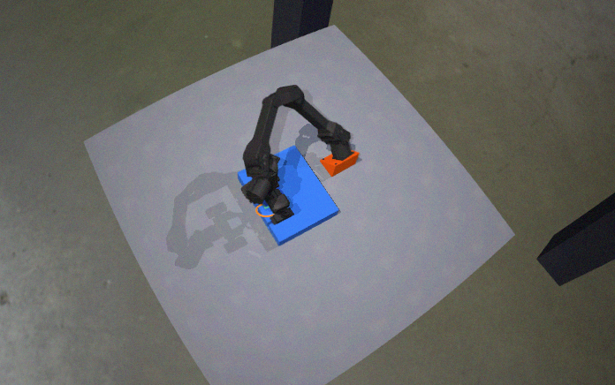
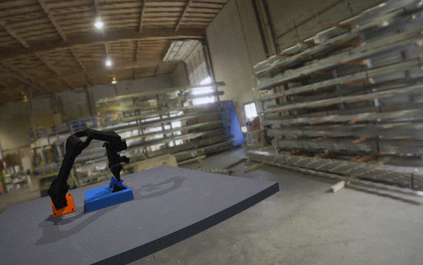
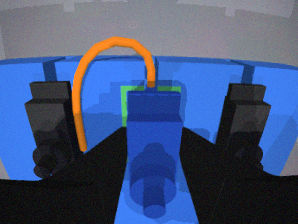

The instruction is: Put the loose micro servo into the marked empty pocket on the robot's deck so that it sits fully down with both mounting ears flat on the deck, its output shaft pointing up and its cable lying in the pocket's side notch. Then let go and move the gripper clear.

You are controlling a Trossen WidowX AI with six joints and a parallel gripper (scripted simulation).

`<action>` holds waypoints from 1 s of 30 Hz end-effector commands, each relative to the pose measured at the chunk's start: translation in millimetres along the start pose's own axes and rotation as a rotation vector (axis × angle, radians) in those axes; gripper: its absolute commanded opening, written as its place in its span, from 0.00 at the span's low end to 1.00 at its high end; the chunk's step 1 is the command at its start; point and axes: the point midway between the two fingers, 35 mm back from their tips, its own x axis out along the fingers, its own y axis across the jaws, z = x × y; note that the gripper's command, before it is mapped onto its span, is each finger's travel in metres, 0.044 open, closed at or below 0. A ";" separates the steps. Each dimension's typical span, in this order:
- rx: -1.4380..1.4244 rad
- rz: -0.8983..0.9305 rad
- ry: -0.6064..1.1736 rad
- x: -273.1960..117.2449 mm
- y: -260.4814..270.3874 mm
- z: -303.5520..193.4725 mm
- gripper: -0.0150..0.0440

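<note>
Grey table (image 1: 385,272), gripper (image 3: 154,163) clamping servo (image 3: 154,129)

You have a flat grey square platform (image 1: 362,272) resting on a worn, mottled concrete floor (image 1: 68,294), and in the top view two dark navy rectangular posts stand off the platform, one at its far edge (image 1: 299,18) and one out to the right (image 1: 580,245). In the exterior view you see long multi-tier storage racks loaded with pale planks along the right wall (image 2: 343,93) and more racks across the far end (image 2: 162,121). A tall blue panel (image 2: 232,123) stands beside a bright doorway (image 2: 250,110), and round lamps (image 2: 98,23) hang from the timber roof.
</note>
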 end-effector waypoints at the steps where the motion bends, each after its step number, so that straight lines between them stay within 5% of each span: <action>1: -0.005 -0.001 -0.002 3.9 0.1 -0.6 0.25; 28: -0.005 -0.002 -0.002 29.7 -0.2 -0.6 0.25; 30: -0.005 -0.002 -0.002 27.6 -0.2 -0.2 0.34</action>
